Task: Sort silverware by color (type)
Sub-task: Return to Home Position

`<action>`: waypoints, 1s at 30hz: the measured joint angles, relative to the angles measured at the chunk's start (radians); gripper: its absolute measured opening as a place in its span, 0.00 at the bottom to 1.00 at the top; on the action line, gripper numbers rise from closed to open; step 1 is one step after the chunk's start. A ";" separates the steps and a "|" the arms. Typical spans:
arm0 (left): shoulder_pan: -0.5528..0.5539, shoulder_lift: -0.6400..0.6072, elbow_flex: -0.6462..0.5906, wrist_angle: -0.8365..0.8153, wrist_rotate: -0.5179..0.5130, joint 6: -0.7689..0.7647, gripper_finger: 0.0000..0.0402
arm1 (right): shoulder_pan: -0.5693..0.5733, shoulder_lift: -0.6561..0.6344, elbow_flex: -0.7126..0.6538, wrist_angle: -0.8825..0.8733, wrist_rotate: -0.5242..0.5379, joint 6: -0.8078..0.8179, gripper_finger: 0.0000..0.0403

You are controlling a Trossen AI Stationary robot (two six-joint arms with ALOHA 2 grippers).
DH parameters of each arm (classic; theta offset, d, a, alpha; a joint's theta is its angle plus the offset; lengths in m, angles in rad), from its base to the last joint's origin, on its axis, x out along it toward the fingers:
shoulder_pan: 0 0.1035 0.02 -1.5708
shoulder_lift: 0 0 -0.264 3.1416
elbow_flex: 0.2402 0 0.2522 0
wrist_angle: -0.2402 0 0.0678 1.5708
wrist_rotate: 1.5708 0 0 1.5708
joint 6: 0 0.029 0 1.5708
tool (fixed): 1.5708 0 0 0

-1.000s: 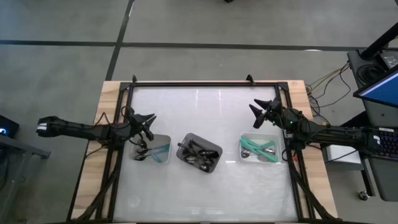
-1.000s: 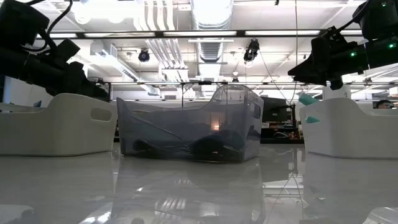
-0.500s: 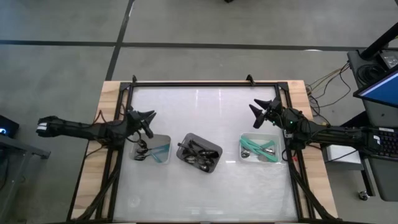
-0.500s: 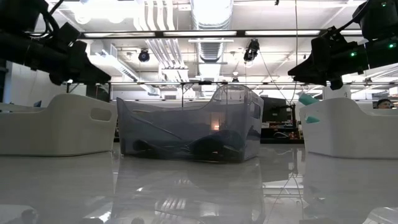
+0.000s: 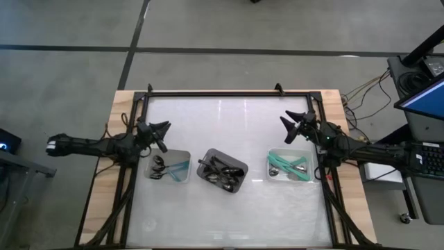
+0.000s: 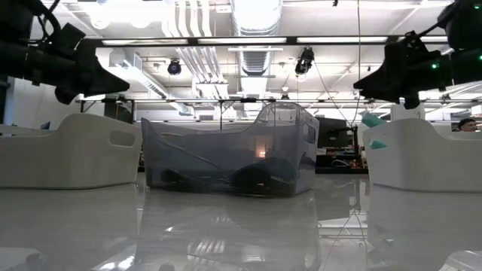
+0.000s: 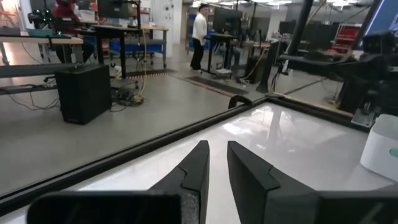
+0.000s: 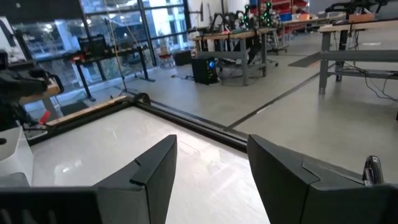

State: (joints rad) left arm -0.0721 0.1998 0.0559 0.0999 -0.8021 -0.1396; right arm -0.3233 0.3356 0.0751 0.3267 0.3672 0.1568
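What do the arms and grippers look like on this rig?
Both arms are slim and black. The left gripper and right gripper each have two dark tapered fingers. The right arm shows green lights at its wrist; the left arm has a white band near its base.

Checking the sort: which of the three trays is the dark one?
The middle tray, set askew, with black spoons in it; the left tray and right tray are white.

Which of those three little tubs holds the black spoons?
On the white table, look along the row of trays to the middle tray. It alone is dark grey and turned askew, with black spoons inside.
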 joint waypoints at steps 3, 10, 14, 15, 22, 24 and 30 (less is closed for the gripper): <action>0.000 -0.056 -0.026 -0.005 0.000 0.000 0.10 | 0.000 -0.069 -0.046 -0.001 0.000 0.000 0.46; 0.000 -0.150 -0.045 -0.026 0.000 0.000 0.10 | 0.000 -0.238 -0.063 -0.218 -0.002 0.000 0.46; 0.000 -0.201 -0.045 -0.023 0.000 0.000 0.10 | 0.000 -0.312 -0.063 -0.257 -0.004 -0.001 0.46; 0.000 -0.201 -0.045 -0.017 -0.001 0.000 0.10 | 0.000 -0.328 -0.063 -0.253 -0.003 0.000 0.46; 0.000 -0.184 -0.045 -0.012 0.006 0.000 0.10 | 0.000 -0.335 -0.063 -0.222 -0.007 0.000 0.46; 0.000 -0.179 -0.045 -0.012 0.007 0.000 0.10 | 0.000 -0.335 -0.063 -0.220 -0.007 0.000 0.46; 0.000 -0.179 -0.044 -0.011 0.007 0.000 0.10 | 0.000 -0.335 -0.063 -0.220 -0.007 0.000 0.46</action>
State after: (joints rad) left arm -0.0723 0.0208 0.0116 0.0886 -0.7948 -0.1396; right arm -0.3233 0.0010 0.0116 0.1070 0.3603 0.1566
